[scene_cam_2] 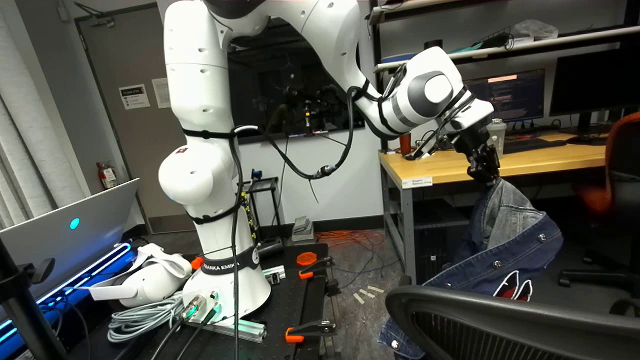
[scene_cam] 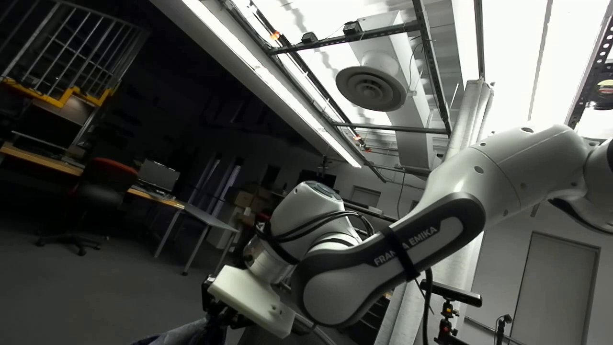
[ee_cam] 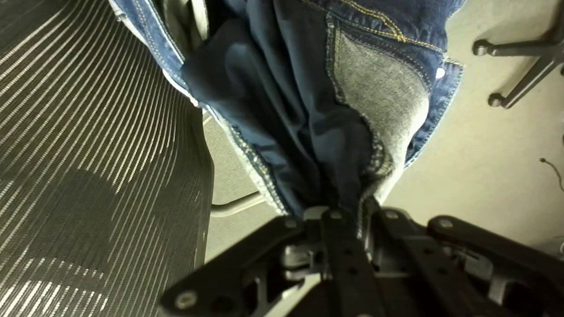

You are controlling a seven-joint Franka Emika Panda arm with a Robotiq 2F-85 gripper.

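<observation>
Claw (ee_cam: 361, 218) tight on denim garment (ee_cam: 308, 92) beneath

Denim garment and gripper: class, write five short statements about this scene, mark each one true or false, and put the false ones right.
1. The gripper is shut on the denim garment. True.
2. The garment lies flat on the wooden desk. False: it hangs down from the gripper.
3. In an exterior view, a mesh chair back hides part of the garment. True.
4. In the wrist view, the garment shows a single colour throughout. False: dark blue cloth and pale grey fabric both show.
5. Round fasteners show on the garment in an exterior view. True.
</observation>
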